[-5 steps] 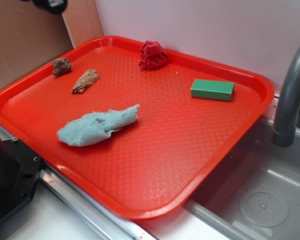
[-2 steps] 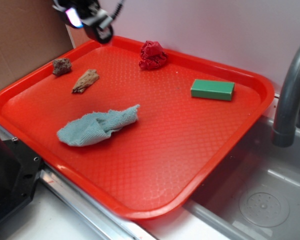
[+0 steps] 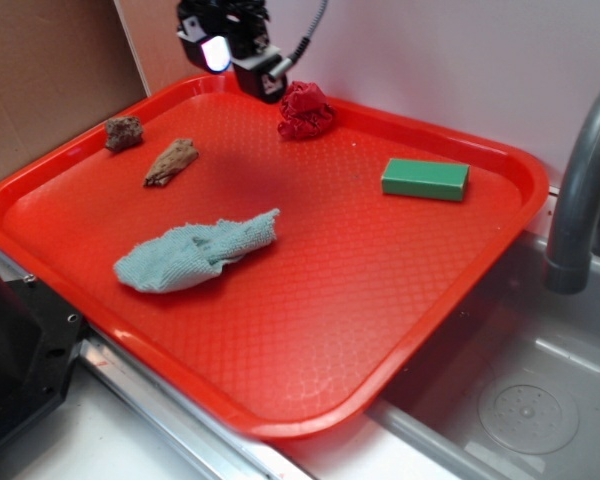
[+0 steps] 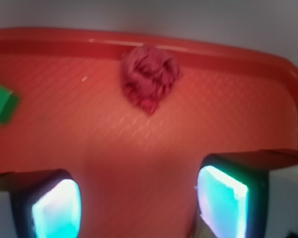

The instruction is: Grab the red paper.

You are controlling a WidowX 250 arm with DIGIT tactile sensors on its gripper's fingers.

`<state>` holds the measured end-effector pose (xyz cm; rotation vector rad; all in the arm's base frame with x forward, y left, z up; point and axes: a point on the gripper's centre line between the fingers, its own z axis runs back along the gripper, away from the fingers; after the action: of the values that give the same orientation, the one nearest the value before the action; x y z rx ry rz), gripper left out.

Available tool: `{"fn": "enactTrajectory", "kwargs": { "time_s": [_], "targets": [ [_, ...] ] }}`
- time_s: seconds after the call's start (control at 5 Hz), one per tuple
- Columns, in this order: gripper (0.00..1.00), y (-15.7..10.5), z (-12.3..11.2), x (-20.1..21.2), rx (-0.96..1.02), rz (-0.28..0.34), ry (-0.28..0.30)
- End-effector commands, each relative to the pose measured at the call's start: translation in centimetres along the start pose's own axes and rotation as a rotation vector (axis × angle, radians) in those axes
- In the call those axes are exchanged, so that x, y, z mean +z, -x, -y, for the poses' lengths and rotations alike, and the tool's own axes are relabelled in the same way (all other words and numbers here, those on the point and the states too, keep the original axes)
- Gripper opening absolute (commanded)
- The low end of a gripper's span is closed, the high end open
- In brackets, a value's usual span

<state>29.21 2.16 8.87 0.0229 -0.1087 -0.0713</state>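
Note:
The red paper (image 3: 306,110) is a dark crimson crumpled wad near the far rim of the big red-orange tray (image 3: 310,330). In the wrist view the red paper (image 4: 150,77) lies ahead of the jaws, just below the tray's far rim. My gripper (image 3: 242,62) hangs above the tray's far left part, just left of the wad and apart from it. In the wrist view the gripper (image 4: 139,206) is open, with only bare tray between its two glowing pads (image 4: 222,203).
On the tray lie a green block (image 3: 425,179) at the right, a pale blue cloth (image 3: 195,252) in the middle, a brown wood chip (image 3: 171,161) and a small brown lump (image 3: 123,132) at the left. A grey tap (image 3: 580,190) and sink (image 3: 525,400) stand right.
My gripper has come into view at the top left and moved right and down toward the red paper. The things on the tray have not moved.

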Motion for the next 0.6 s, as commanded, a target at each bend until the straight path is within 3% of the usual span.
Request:
{"fn": "enactTrajectory", "kwargs": {
  "time_s": [0.0,0.2,0.4],
  "targets": [
    [1.0,-5.0,-1.0,-1.1,-0.064,0.092,-0.01],
    [1.0,-6.5,-0.5,-3.0,-0.078,0.106,0.005],
    [1.0,-6.8,-0.9,-5.0,-0.098,0.04,-0.085]
  ]
}}
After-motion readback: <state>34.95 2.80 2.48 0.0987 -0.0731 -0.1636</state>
